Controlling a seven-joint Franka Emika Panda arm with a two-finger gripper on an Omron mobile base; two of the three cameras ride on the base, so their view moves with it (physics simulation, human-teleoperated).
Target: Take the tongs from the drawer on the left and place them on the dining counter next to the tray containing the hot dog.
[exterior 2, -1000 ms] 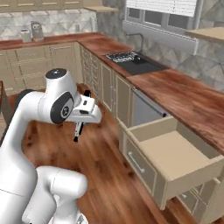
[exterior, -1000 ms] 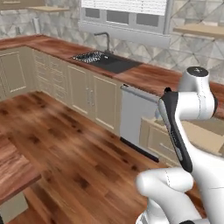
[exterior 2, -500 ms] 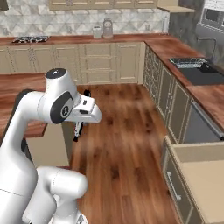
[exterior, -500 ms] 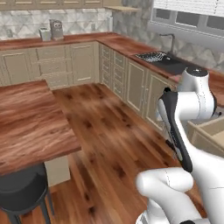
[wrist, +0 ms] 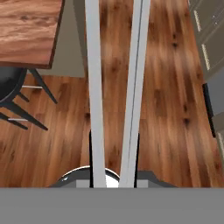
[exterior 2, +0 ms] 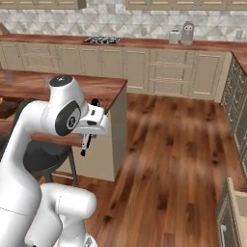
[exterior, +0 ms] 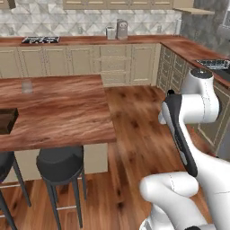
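My gripper (wrist: 114, 146) is shut on the tongs (wrist: 95, 78), whose two silver arms run straight up the hand view from between the dark fingers (wrist: 90, 148). From the right base view the gripper (exterior 2: 88, 139) hangs beside the dining counter's (exterior 2: 77, 89) near corner, with the tongs (exterior 2: 94, 103) standing almost upright in it, black tip up. The dining counter (exterior: 58, 112) spreads to the left, and the dark tray (exterior: 6, 120) sits at the picture's left edge. The hot dog is out of view. A corner of the open drawer (exterior 2: 237, 212) shows at the lower right.
Black round stools (exterior: 60, 164) stand under the dining counter's near edge, one below the hand (wrist: 8, 87). The wall counter with a stove (exterior: 40, 40) and jars (exterior: 121, 29) runs along the back. Beige cabinets (exterior: 168, 67) line the right side. Wood floor (exterior 2: 173, 144) lies open between.
The base has turned left, so both base views swung from the sink and drawer to the dining counter and stools. The gripper keeps its hold on the tongs.
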